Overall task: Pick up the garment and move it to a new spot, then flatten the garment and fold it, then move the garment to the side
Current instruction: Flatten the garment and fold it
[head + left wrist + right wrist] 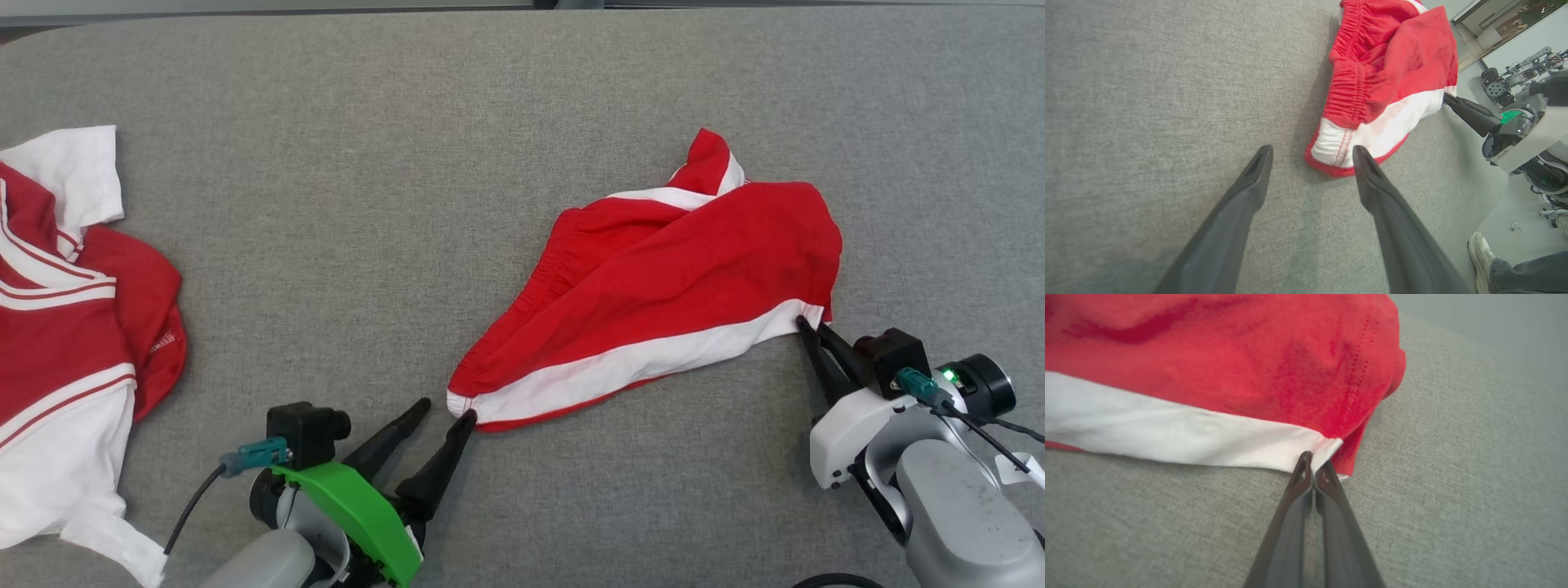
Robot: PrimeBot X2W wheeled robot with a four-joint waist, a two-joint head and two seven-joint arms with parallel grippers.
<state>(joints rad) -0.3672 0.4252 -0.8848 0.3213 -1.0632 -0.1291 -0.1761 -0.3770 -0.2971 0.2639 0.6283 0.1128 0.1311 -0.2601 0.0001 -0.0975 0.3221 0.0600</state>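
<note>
The garment [669,278] is a pair of red shorts with a white side stripe, lying rumpled on the grey table right of centre. My right gripper [804,325] is shut on the white stripe's corner at the garment's right end; the right wrist view shows the two fingertips [1310,465] pinched together on the hem of the garment [1208,375]. At the garment's lower left corner my left gripper [445,411] stands open, one fingertip touching the white hem. In the left wrist view the garment's corner shows between its fingertips.
Another red and white garment [65,327] lies bunched at the table's left edge. Grey table [367,163] surface stretches between the two. Past the table's edge in the left wrist view are a person's shoe [1480,249] and trouser leg, plus other machines.
</note>
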